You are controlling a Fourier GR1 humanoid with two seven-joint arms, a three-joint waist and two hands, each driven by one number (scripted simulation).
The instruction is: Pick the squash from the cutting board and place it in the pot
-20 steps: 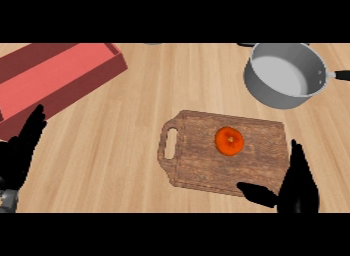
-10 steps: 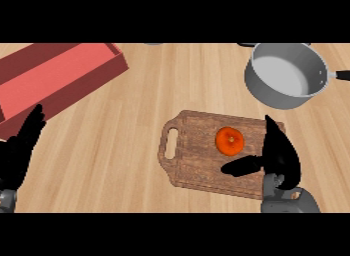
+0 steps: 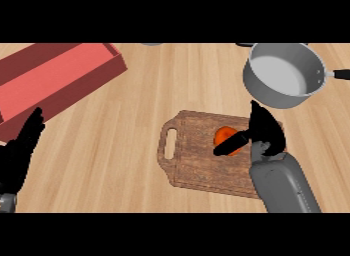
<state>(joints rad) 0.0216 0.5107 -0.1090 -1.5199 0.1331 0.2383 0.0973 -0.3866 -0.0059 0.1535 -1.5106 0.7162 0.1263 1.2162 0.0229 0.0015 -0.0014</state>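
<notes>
Orange squash (image 3: 225, 135) lay on the wooden cutting board (image 3: 200, 167), right hand (image 3: 261, 131) at its three o'clock side, thumb across it, fingers straight, not clamped. Pot (image 3: 285, 75) stood at one o'clock. Left hand (image 3: 12, 157) rested open at nine o'clock.

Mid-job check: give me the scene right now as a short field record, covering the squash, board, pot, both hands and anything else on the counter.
squash: orange, on the cutting board, partly hidden by the right hand
cutting board: wooden, handle slot at its left end
pot: grey, upper right, black handle pointing right, no squash inside
right hand: over the board, thumb across the squash, grasp not clearly closed
left hand: open, resting at the lower left edge
red box: upper left of the counter
</notes>
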